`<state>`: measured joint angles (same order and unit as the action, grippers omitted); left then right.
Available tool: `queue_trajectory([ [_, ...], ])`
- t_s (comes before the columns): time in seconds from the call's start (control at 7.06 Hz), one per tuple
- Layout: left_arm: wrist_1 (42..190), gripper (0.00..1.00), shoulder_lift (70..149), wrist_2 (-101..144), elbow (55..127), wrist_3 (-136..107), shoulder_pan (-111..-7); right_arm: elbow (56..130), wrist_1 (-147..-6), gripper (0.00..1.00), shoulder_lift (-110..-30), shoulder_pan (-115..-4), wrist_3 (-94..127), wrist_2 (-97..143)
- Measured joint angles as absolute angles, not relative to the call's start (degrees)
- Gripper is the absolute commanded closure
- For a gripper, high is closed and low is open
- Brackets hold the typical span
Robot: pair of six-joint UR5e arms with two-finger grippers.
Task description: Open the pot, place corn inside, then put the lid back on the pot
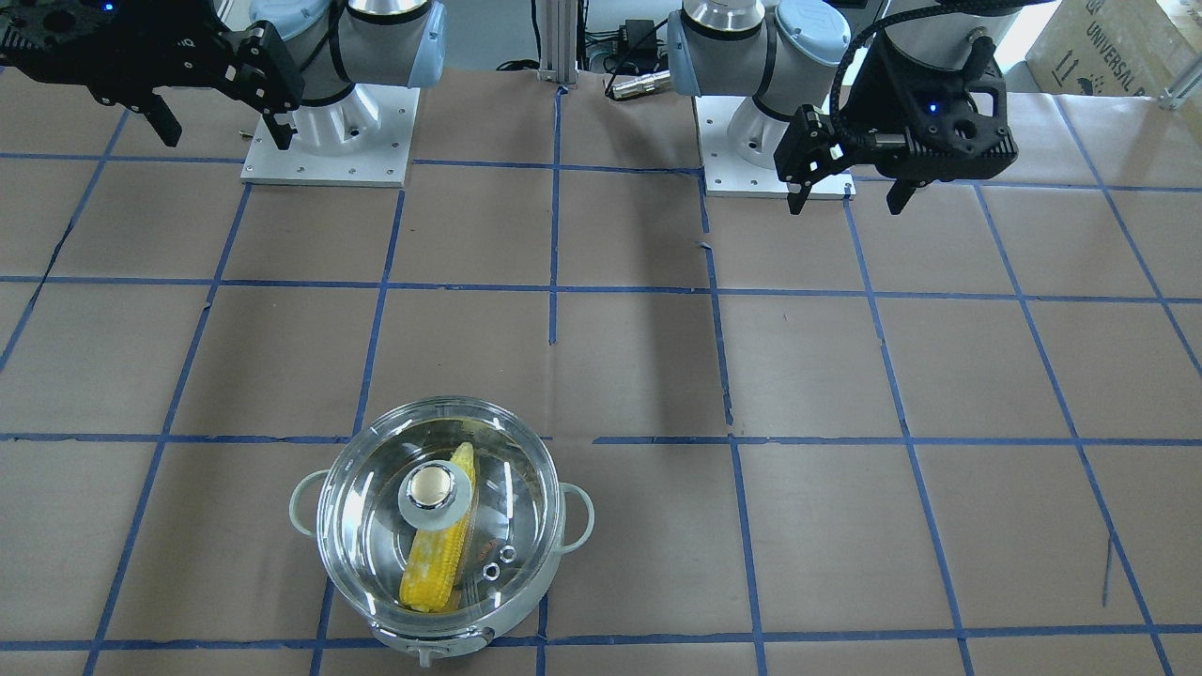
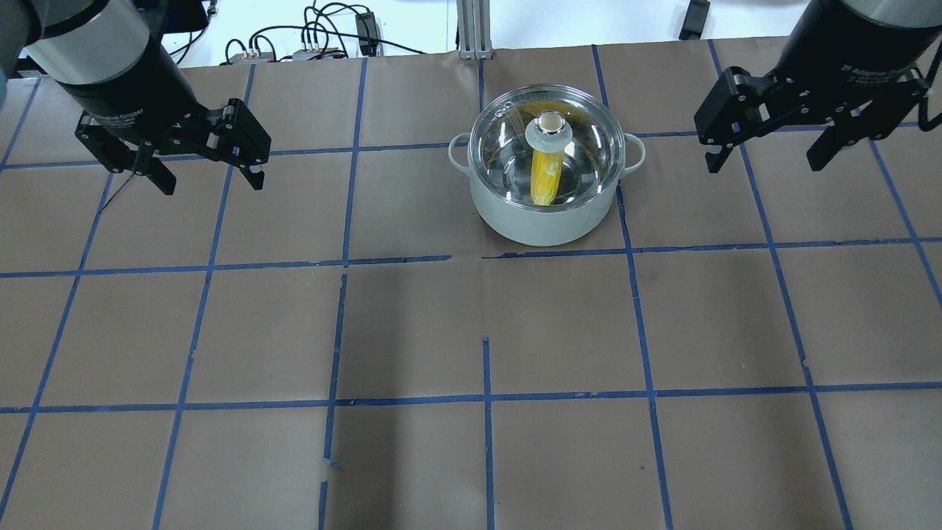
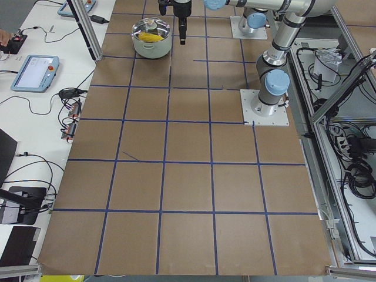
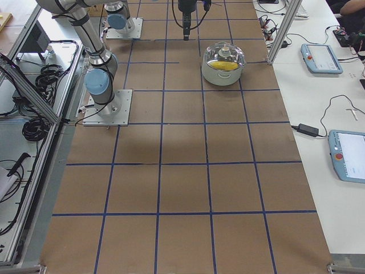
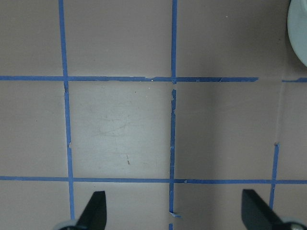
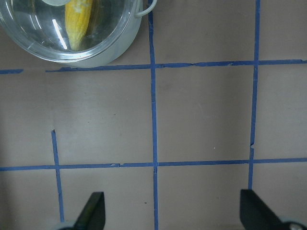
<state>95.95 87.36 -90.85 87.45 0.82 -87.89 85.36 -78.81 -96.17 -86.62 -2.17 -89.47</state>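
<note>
Pot [image 2: 544,221]: pale mint, upright, approx 12 o'clock in overhead view, loop handles at 9 & 3. Clear glass lid [image 2: 508,143] seated on rim, knob centred. Yellow corn [image 2: 546,180] inside, lying flat, tip twd 6.

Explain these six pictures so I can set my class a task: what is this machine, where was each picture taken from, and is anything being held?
Two robot arms stand at a brown table marked with blue tape. Four pictures come from fixed cameras: one facing the robot, one overhead, one at each table end. The other two look down from the wrists. The left end effector and right end effector hang open, holding nothing. On the table stands a pot, its glass lid on, a corn inside.
</note>
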Motion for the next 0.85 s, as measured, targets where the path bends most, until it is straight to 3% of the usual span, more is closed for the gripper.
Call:
queue_trajectory([
  [0.85, 96.0, 0.0, 87.4, -90.9, 87.5, 0.8, -87.9, 85.4, -80.4, 0.0, -95.9, -86.7, -2.1, -89.7],
])
